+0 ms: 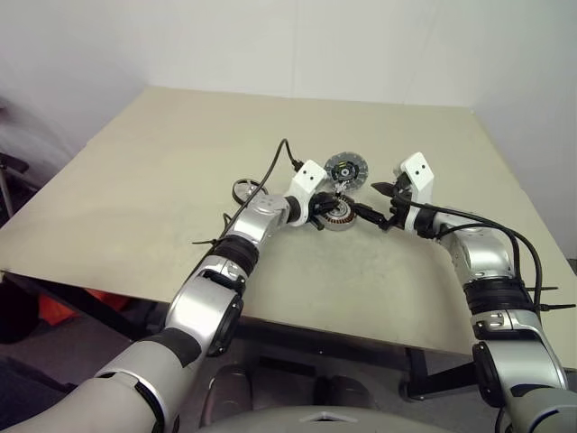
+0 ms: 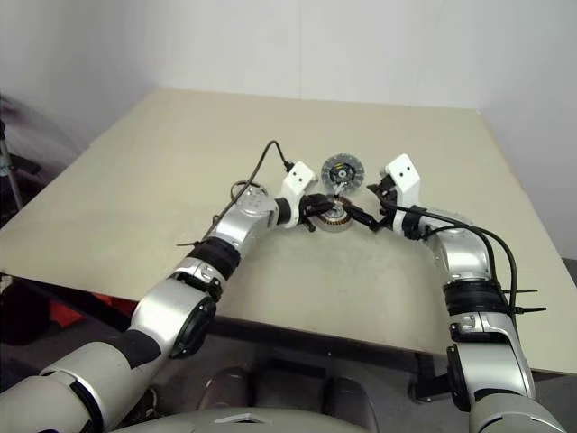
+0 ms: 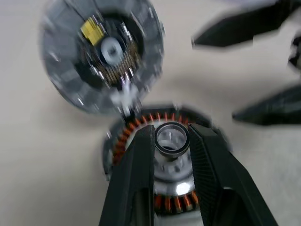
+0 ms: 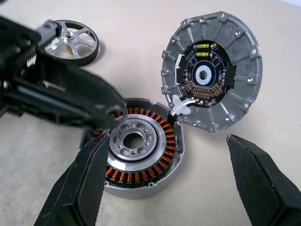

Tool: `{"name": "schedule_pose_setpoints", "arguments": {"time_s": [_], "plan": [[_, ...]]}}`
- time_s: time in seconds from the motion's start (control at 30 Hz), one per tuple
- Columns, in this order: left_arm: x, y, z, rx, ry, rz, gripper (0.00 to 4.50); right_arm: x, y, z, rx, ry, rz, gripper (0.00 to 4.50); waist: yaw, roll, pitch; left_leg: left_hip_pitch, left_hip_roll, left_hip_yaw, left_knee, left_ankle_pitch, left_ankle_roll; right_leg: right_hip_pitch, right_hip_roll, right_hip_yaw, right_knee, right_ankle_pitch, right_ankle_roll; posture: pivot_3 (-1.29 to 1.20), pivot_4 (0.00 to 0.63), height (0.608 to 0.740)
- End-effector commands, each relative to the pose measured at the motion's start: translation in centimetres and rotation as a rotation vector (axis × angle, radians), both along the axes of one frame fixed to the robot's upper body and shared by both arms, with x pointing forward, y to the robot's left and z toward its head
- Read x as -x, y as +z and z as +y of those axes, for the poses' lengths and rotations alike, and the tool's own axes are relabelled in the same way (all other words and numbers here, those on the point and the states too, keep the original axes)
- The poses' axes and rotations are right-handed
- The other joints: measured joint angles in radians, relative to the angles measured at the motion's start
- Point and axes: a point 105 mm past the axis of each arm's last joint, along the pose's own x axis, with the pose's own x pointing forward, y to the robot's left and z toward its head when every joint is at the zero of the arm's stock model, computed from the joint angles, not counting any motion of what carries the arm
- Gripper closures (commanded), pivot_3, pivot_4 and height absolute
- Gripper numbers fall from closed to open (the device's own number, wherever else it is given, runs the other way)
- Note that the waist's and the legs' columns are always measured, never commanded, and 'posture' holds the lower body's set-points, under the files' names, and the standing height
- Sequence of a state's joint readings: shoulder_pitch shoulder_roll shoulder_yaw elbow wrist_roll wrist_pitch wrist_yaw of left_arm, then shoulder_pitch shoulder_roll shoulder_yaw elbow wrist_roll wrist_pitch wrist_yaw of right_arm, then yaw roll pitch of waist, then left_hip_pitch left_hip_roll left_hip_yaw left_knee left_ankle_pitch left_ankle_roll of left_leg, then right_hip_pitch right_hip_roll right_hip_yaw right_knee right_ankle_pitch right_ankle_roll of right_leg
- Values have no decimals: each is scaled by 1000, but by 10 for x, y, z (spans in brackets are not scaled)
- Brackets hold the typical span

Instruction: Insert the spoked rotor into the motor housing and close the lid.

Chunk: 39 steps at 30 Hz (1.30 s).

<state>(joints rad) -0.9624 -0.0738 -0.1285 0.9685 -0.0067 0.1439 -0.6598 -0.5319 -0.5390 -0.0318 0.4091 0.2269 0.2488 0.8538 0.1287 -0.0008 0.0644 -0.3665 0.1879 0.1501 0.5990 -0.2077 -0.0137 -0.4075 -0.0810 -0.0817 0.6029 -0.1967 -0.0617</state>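
Left eye view gives us a beige table point(image 1: 162, 180) with the parts gathered near its middle. Farthest left of them we see the spoked rotor point(image 1: 245, 190) lying flat on the table, just beside the left forearm and apart from the other parts; in the right wrist view its silver spokes and dark outer band point(image 4: 71, 42) are clear.

Next comes the left gripper point(image 1: 332, 204), reaching in from the left over the motor housing point(image 1: 341, 217). In the left wrist view we see its two black fingers point(image 3: 136, 179) pinching a small metal ring point(image 3: 171, 138) between their tips, right above the housing's central hub, with the copper windings point(image 3: 126, 136) circling below. Whether the ring rests on the hub or is raised off it we cannot tell.

Just behind the housing lies the lid point(image 1: 344, 168), flat on the table with its circuit side up, its rim close against the housing's rim point(image 4: 178, 141); a short white connector point(image 4: 181, 107) bridges the two.

At the right we see the right gripper point(image 1: 379, 204), its jaws spread wide and holding nothing, its tips pointing at the housing from the right.
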Motion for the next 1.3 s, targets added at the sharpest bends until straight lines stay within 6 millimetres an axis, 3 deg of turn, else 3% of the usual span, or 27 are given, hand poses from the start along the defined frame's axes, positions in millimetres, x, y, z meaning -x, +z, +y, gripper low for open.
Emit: {"name": "schedule_pose_setpoints", "arguments": {"time_s": [0.03, 0.67, 0.97, 1.3], "plan": [[-5, 16, -8, -30, -16, -86, 3749, -1, 22, -5, -16, -10, -77, 0, 0, 0, 0, 0, 0, 0, 0, 0, 0, 0, 0, 0, 0, 0, 0, 0, 0, 740], [-10, 8, -19, -161, 28, -109, 3749, -1, 23, -5, -17, -17, -79, 0, 2, 0, 0, 0, 0, 0, 0, 0, 0, 0, 0, 0, 0, 0, 0, 0, 0, 740], [-17, 8, -16, -172, 116, -104, 3749, -1, 22, -4, -19, -18, -78, 0, 2, 0, 0, 0, 0, 0, 0, 0, 0, 0, 0, 0, 0, 0, 0, 0, 0, 740], [-13, 5, -22, -171, 92, -88, 3749, -1, 23, -4, -21, -18, -82, 0, 5, 0, 0, 0, -1, 0, 0, 0, 0, 0, 0, 0, 0, 0, 0, 0, 0, 740]]}}
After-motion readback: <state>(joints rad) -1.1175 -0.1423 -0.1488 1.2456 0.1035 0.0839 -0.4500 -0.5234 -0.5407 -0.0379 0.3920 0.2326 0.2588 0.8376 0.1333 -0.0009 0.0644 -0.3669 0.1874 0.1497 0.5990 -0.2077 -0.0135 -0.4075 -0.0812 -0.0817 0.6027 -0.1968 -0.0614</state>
